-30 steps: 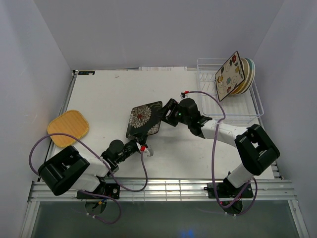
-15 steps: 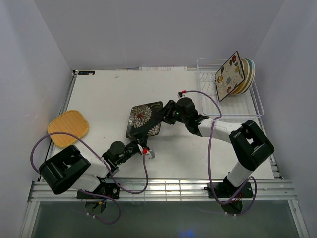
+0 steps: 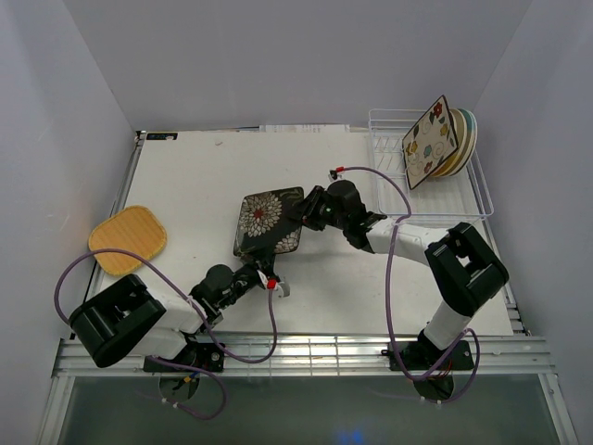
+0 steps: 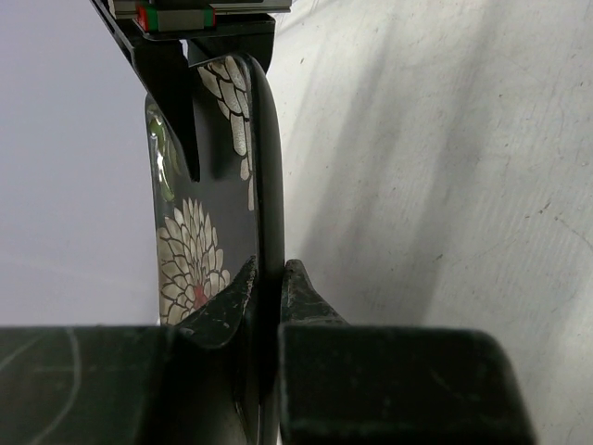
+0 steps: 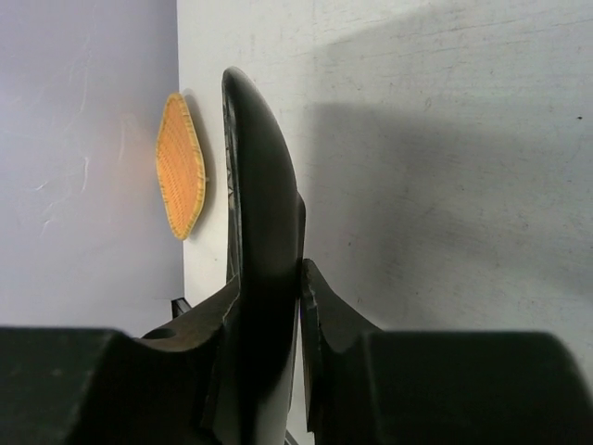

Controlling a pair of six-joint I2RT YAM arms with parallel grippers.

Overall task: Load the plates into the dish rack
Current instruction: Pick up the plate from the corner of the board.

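Observation:
The black floral plate (image 3: 269,222) is held from two sides near the middle of the table. My left gripper (image 3: 262,272) is shut on its near edge; in the left wrist view the fingertips pinch the dark rim (image 4: 269,278) of this plate (image 4: 199,250). My right gripper (image 3: 304,211) is shut on its right edge, jaws pressed to both faces (image 5: 298,273) of the plate (image 5: 259,185). The orange-yellow plate (image 3: 128,239) lies flat at the left table edge. In the white dish rack (image 3: 482,199), the flowered cream plate (image 3: 429,141) stands with round plates (image 3: 466,139) behind it.
The dish rack sits at the back right corner against the right wall. Purple cables loop from both arms over the near part of the table. The orange-yellow plate (image 5: 181,165) also shows beyond the held plate in the right wrist view.
My right gripper has slid left onto the black floral plate's right edge and its jaws have shut on it. The left gripper has kept its grip; the plate has shifted slightly left.

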